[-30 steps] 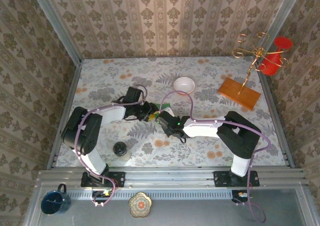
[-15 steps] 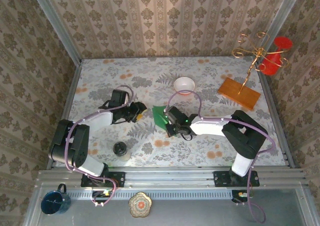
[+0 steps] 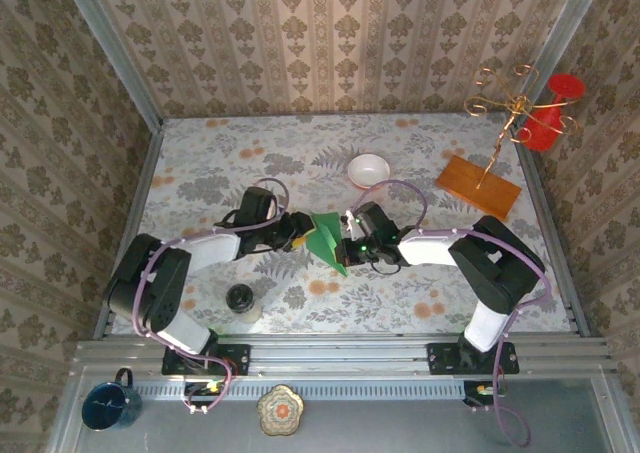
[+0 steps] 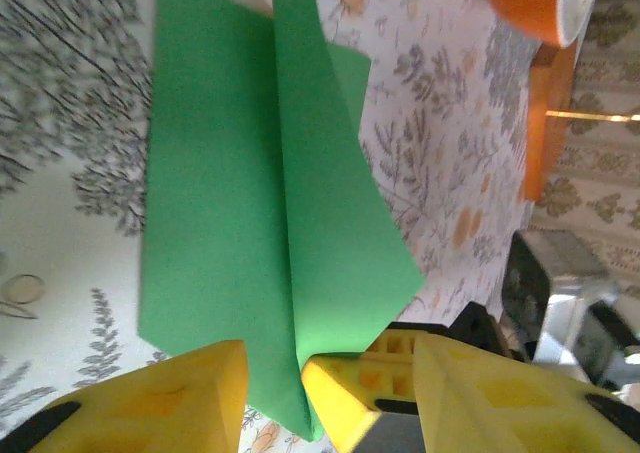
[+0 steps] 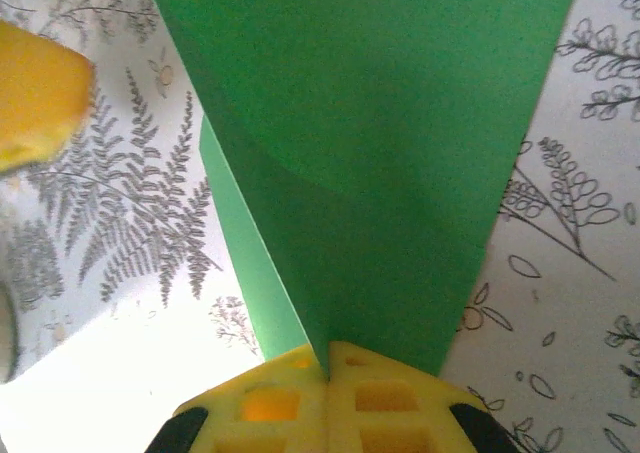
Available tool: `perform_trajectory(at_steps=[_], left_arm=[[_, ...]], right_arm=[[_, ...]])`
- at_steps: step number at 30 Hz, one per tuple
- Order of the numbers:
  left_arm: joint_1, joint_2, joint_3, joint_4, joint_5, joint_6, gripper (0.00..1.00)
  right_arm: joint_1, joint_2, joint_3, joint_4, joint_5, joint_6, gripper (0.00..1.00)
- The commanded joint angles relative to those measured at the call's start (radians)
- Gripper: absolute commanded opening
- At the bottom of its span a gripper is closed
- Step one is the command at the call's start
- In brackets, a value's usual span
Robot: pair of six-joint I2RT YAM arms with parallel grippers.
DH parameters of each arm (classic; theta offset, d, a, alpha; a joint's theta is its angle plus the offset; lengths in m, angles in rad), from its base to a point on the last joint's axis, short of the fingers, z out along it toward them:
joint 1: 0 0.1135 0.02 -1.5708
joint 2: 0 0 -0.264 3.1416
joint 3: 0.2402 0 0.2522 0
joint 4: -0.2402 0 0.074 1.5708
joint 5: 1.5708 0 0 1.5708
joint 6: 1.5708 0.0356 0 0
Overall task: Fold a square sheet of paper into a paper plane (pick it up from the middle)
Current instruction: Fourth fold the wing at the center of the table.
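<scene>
Seen from above, two white-and-black robot arms reached inward over a floral-patterned surface [image 3: 200, 163] and met near its middle at a thin bright-green paper sheet [image 3: 325, 238]. The sheet was partly folded, with a sharp crease running along it and one flap lifted off the part that lay flat on the surface.

The left gripper [image 3: 298, 229] sat at the sheet's left side. In the left wrist view, the left gripper [image 4: 272, 378] had its two yellow fingers [image 4: 170, 403] standing apart. The near end of the crease on the bright-green paper sheet [image 4: 220, 173] dipped into the gap between them, close to one finger. Whether that finger touched the paper could not be told.

The right gripper [image 3: 348, 239] sat at the sheet's right side. In the right wrist view, the right gripper [image 5: 327, 358] had its yellow fingers pressed together with the paper's edge pinched between them. The bright-green paper sheet [image 5: 380, 123] fanned out wide beyond the fingertips. One yellow finger [image 5: 30, 93] of the left gripper showed at the upper left of that view, near the paper.

A round white bowl [image 3: 369, 170] stood behind the sheet, apart from it. An orange-brown rectangular wooden board [image 3: 478, 187] lay towards the rear right, with a gold wire stand [image 3: 508, 103] rising from it. A small dark round jar [image 3: 240, 298] stood near the front left.
</scene>
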Motion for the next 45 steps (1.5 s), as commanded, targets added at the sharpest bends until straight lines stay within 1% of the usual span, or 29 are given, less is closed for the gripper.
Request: perform_trajectory(at_steps=[1,6,15,28,31,34,38,45], left_arm=[[-0.022,0.048,0.029,0.047,0.024,0.006,0.49],[-0.049,0.098,0.071,0.021,0.027,0.045,0.50],[-0.080,0.128,0.150,-0.147,-0.026,0.162,0.50],[-0.101,0.211,0.251,-0.241,-0.055,0.229,0.55],[-0.108,0.230,0.275,-0.303,-0.086,0.233,0.55],[-0.112,0.250,0.301,-0.393,-0.133,0.243,0.55],[-0.122,0.282,0.343,-0.519,-0.192,0.256,0.55],[-0.155,0.349,0.399,-0.636,-0.246,0.256,0.58]], right_arm=[[-0.026,0.019,-0.027,0.083,-0.109,0.051,0.07],[-0.050,0.031,-0.056,0.136,-0.152,0.078,0.07],[-0.075,0.045,-0.087,0.192,-0.181,0.110,0.07],[-0.081,0.050,-0.091,0.203,-0.184,0.119,0.08],[-0.081,0.050,-0.094,0.203,-0.181,0.121,0.08],[-0.082,0.041,-0.099,0.198,-0.174,0.123,0.11],[-0.084,0.018,-0.103,0.169,-0.158,0.132,0.19],[-0.084,-0.072,-0.141,0.137,-0.087,0.144,0.27]])
